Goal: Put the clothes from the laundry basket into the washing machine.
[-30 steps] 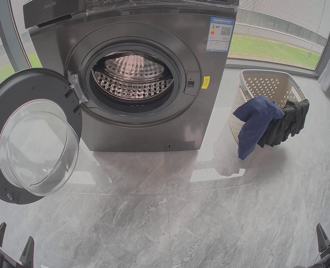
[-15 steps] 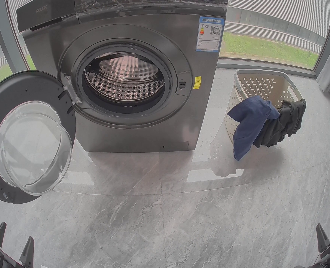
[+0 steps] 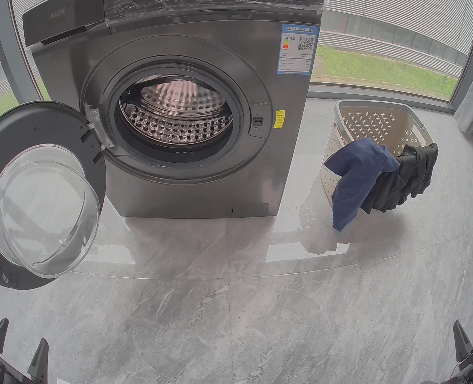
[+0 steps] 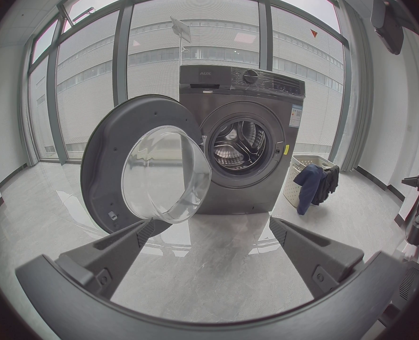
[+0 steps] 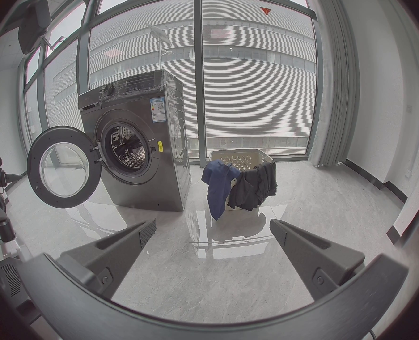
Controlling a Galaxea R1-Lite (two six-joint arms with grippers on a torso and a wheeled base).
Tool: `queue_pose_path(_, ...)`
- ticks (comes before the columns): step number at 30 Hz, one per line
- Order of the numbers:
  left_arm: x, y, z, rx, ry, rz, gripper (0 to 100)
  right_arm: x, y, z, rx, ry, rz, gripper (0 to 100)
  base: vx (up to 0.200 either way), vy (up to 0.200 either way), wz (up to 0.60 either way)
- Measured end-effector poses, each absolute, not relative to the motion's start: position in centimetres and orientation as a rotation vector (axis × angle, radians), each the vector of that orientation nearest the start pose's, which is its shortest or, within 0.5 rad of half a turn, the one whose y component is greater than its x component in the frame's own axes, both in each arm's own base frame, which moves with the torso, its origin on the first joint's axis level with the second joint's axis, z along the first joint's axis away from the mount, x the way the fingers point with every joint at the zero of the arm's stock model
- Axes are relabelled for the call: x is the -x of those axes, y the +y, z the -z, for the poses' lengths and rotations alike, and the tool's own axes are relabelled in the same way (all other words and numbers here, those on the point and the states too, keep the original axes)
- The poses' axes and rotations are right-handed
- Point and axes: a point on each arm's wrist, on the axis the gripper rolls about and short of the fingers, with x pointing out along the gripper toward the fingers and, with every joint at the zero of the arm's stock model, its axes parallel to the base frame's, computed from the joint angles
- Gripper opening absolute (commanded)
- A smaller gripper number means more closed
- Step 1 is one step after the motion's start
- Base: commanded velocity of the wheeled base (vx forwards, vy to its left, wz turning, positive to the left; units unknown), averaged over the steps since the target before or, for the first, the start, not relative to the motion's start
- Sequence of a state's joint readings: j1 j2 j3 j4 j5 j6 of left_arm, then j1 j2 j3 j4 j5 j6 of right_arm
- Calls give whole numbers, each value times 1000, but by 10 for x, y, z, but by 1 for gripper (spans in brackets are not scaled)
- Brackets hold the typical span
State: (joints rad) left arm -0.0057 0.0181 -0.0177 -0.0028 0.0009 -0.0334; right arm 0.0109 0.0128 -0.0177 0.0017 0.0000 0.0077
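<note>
1. Washer [image 3: 193,198] stands on the floor [image 3: 236,305]. Its door [image 3: 39,118] is swung wide to the washer's left, which leaves the drum [image 3: 175,110] mouth unblocked for loading. The drum looks empty.
2. Basket [image 3: 377,121] sits on the floor to the washer's right, near its front corner and not touching it.
3. Blue cloth [image 3: 356,180] hangs over the basket rim on the side nearer the washer. Dark cloth [image 3: 407,180] is draped against it, farther from the washer. Both trail outside the rim, so loose folds are on offer without reaching into the basket.
4. Left hand [image 3: 22,337] is low in front of the washer, well apart from it, on the door side. Fingers are spread and hold nothing.
5. Right hand [image 3: 472,318] is low in front of the washer, well apart, on the basket side. It is also spread and empty, and is probably the better one for the first pick.
6. Judgement: no loading done yet. The gap to the basket must close first.
</note>
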Motion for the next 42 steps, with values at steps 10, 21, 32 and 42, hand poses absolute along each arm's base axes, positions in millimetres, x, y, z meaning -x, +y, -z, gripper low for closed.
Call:
queue_pose_path(10, 23, 0, -81, 35, -2, 5, 100, 23, 0, -81, -8, -3, -11, 100, 0, -200, 0)
queue_pose_path(21, 23, 0, -81, 35, -2, 5, 100, 23, 0, -80, -8, -2, -11, 100, 0, -200, 0)
queue_pose_path(32, 23, 0, -81, 36, -2, 6, 100, 23, 0, -81, -8, -2, -11, 100, 0, -73, 0)
queue_pose_path(42, 23, 0, -81, 37, -2, 6, 100, 23, 0, -81, -8, -1, -11, 100, 100, 0, 0)
